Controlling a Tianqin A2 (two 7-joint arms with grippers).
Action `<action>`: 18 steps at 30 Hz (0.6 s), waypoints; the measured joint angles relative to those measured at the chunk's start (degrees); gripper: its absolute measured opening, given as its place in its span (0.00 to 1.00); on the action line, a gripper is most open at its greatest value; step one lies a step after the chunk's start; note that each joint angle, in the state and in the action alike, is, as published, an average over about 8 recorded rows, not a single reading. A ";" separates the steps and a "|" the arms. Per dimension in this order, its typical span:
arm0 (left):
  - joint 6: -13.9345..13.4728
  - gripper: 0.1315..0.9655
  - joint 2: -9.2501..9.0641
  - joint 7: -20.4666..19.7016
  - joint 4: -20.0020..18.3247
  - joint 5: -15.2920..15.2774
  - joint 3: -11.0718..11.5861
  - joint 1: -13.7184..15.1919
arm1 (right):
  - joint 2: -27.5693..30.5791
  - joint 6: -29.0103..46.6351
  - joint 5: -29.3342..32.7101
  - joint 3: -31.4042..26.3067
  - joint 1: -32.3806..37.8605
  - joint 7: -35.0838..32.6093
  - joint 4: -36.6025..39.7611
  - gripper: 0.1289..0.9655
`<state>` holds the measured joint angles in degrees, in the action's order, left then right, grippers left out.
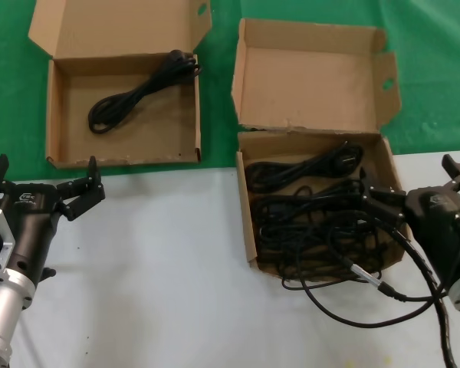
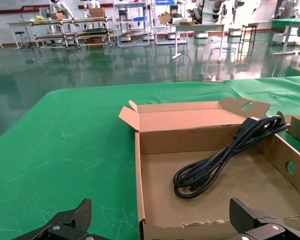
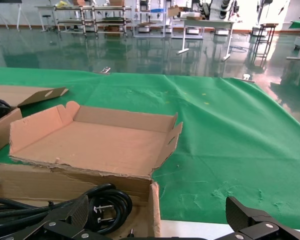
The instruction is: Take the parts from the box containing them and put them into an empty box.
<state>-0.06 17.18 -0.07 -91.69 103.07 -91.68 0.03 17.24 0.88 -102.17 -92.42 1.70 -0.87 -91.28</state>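
Black coiled power cables (image 1: 314,222) mostly remain in torn-lidded brown cardboard box (image 1: 249,222); one cable (image 1: 142,90) in wider box (image 1: 54,115). Right gripper (image 1: 372,203) spread over cables; left gripper (image 1: 77,195) spread, idle.

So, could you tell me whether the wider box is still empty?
No: the wider box already holds one coiled black cable.

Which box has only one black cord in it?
The wider box by the left gripper holds one coiled cord. The box with the torn lid fold holds a tangled pile.
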 joint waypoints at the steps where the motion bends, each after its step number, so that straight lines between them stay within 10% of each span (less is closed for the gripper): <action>1: 0.00 1.00 0.00 0.00 0.00 0.00 0.00 0.00 | 0.00 0.00 0.00 0.00 0.00 0.00 0.00 1.00; 18: 0.00 1.00 0.00 0.00 0.00 0.00 0.00 0.00 | 0.00 0.00 0.00 0.00 0.00 0.00 0.00 1.00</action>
<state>-0.06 17.18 -0.07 -91.69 103.07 -91.68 0.03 17.24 0.88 -102.17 -92.42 1.70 -0.87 -91.28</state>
